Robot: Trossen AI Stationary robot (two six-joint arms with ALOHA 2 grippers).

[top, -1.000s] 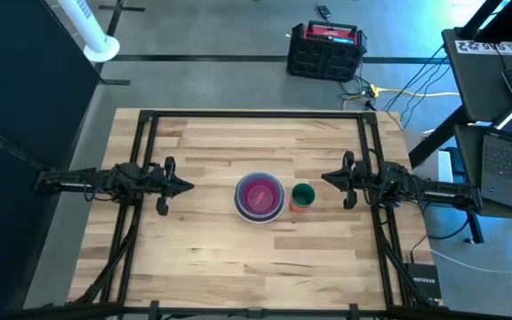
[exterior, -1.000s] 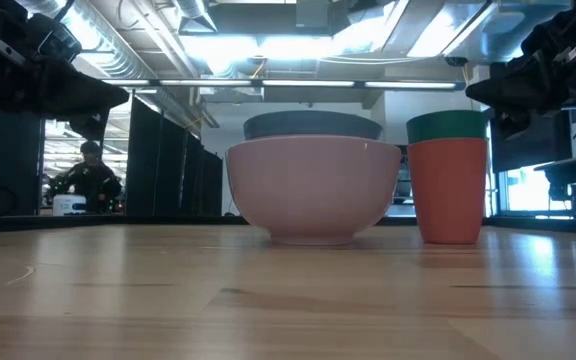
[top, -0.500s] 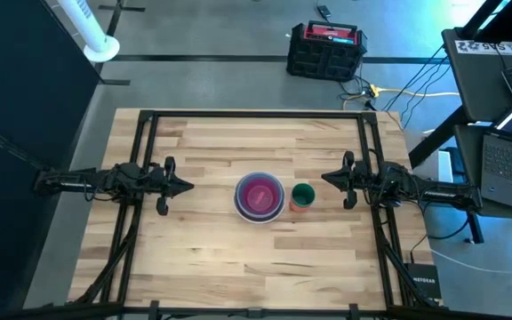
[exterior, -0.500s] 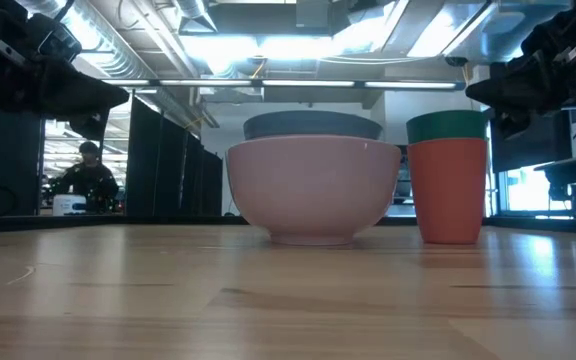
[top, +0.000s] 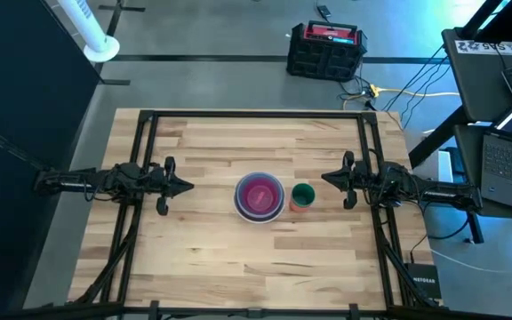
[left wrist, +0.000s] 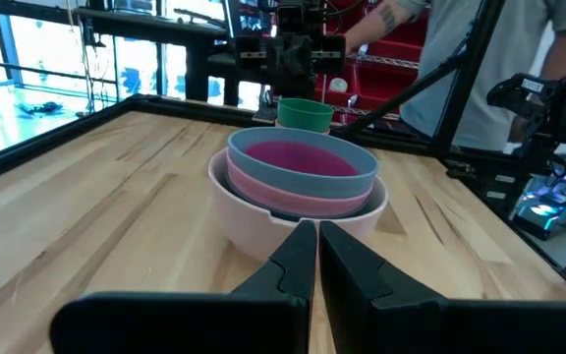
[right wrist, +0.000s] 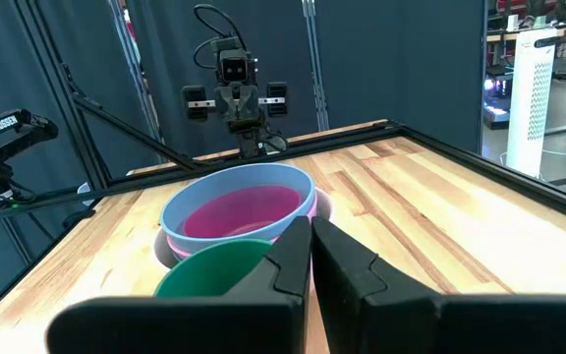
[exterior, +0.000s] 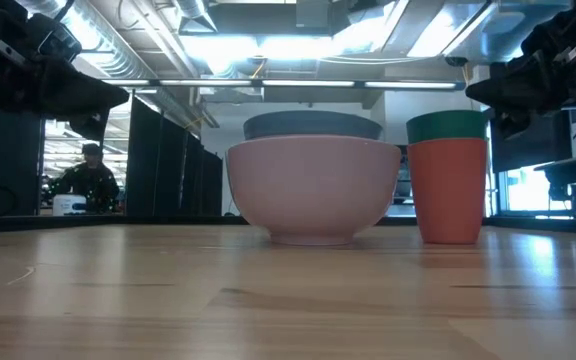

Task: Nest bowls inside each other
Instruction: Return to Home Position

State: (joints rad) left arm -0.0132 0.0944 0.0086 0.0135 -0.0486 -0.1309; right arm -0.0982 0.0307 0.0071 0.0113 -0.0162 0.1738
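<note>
The stack of nested bowls (top: 259,197) stood near the middle of the table (top: 238,267), between the two end effectors and touching neither. It lay directly ahead of the left end effector (top: 188,186), with bare table between them. The right end effector (top: 325,178) faced it from the opposite side. Two nested cups (top: 302,196), one inside the other, stood upright just beside the stack, on the side nearer the right end effector and close in front of it. From the right end effector the cups came first and the bowls lay behind them. From the left end effector the bowls came first and the cups stood behind. Within the stack, the outermost bowl (left wrist: 254,218) rested on the table and the innermost bowl (left wrist: 298,157) sat uppermost.
</note>
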